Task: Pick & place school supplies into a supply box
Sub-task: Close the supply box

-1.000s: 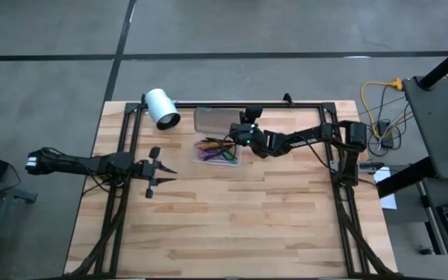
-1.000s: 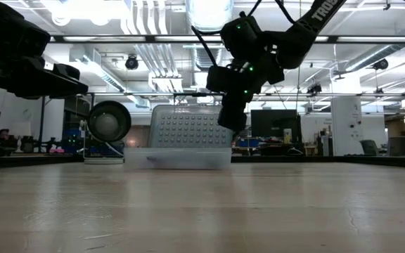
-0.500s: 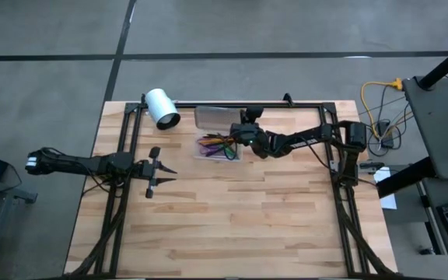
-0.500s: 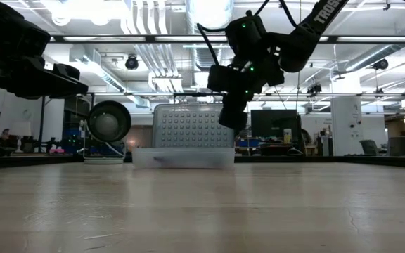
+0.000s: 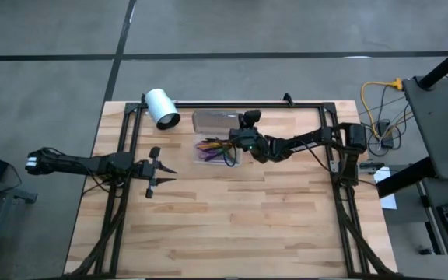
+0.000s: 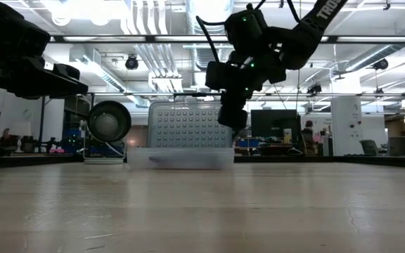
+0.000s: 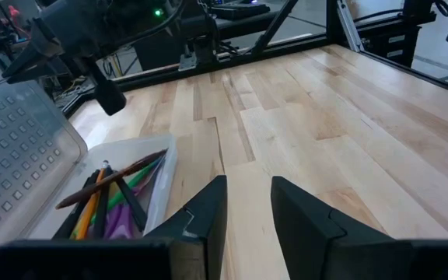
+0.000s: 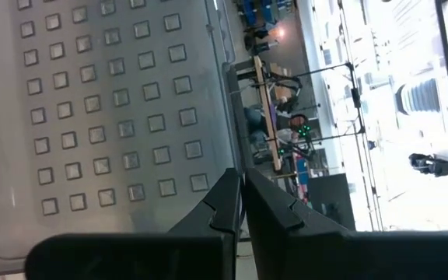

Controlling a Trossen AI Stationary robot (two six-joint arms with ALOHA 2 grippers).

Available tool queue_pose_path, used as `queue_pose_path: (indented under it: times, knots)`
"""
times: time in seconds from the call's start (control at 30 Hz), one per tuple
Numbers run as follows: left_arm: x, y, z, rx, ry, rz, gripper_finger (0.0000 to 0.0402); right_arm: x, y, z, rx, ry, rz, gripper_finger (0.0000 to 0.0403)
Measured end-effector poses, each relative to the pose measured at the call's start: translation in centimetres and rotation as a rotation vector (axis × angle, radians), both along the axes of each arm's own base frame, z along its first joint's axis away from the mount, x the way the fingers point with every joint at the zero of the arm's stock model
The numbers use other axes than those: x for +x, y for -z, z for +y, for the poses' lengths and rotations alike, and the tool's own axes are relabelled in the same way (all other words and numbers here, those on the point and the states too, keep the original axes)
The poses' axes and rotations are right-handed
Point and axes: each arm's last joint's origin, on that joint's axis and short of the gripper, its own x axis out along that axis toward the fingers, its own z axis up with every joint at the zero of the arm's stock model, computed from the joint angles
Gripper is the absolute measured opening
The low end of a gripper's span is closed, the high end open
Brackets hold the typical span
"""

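Observation:
The supply box (image 5: 216,150) is a clear case at the table's far middle, with several coloured pens and pencils (image 7: 103,198) lying inside it. Its grey dotted lid (image 6: 188,126) stands open and upright along the far side. My right gripper (image 6: 232,123) hangs shut over the box's right end, pointing nearly level beside the lid's right edge (image 7: 75,138); its wrist view is filled by the lid (image 8: 107,101). My left gripper (image 5: 166,167) waits open above the table, left of the box and nearer the table's front. I cannot pick out the scissors. My right gripper (image 8: 242,187) has its shut fingers close to the lid's right edge. I cannot tell whether the fingers touch the lid or the box.
A white cylinder (image 5: 162,107) lies on its side at the far left of the table, left of the box. A dark frame rail (image 5: 232,105) runs along the far edge behind the lid. Bare wood (image 5: 232,218) spreads over the near half of the table.
My right gripper has shifted a little toward the table's right edge and back toward the left, staying shut above the box's right end. The box slid slightly right and back with it. The left arm kept still.

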Motion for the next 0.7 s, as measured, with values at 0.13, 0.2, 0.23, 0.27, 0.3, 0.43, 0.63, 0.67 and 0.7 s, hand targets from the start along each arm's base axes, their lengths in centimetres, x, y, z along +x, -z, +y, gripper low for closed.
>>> queue_pose_path:
  times: [0.13, 0.2, 0.23, 0.27, 0.3, 0.43, 0.63, 0.67, 0.7]
  knots:
    - [0.0, 0.0, 0.0, 0.0, 0.0, 0.0, 0.0086, 0.0, 0.0, 0.3, -0.001, -0.004, 0.001, 0.0009]
    - [0.0, 0.0, 0.0, 0.0, 0.0, 0.0, 0.0086, 0.0, 0.1, 0.4, -0.008, 0.006, -0.007, 0.0009]
    - [0.0, 0.0, 0.0, 0.0, 0.0, 0.0, 0.0086, -0.1, 0.1, 0.5, -0.012, 0.005, -0.009, 0.0009]
    - [0.0, 0.0, 0.0, 0.0, -0.001, 0.0, 0.0086, -0.1, 0.1, 0.6, -0.016, 0.004, -0.011, 0.0009]
    - [0.0, 0.0, 0.0, 0.0, 0.0, 0.0, 0.0086, -0.1, 0.0, 0.6, -0.02, 0.004, -0.017, 0.0009]
    - [0.0, 0.0, 0.0, 0.0, 0.0, 0.0, 0.0086, -0.3, 0.2, 1.1, -0.037, -0.011, -0.027, 0.0009]
    - [0.0, 0.0, 0.0, 0.0, 0.0, 0.0, 0.0086, -0.7, 0.8, 1.8, -0.045, -0.021, -0.02, 0.0009]
    - [0.0, 0.0, 0.0, 0.0, 0.0, 0.0, 0.0086, -0.8, 0.9, 1.9, -0.045, -0.02, -0.018, 0.0008]
    - [0.0, 0.0, 0.0, 0.0, 0.0, 0.0, 0.0086, -0.8, 1.0, 2.0, -0.044, -0.021, -0.02, 0.0008]
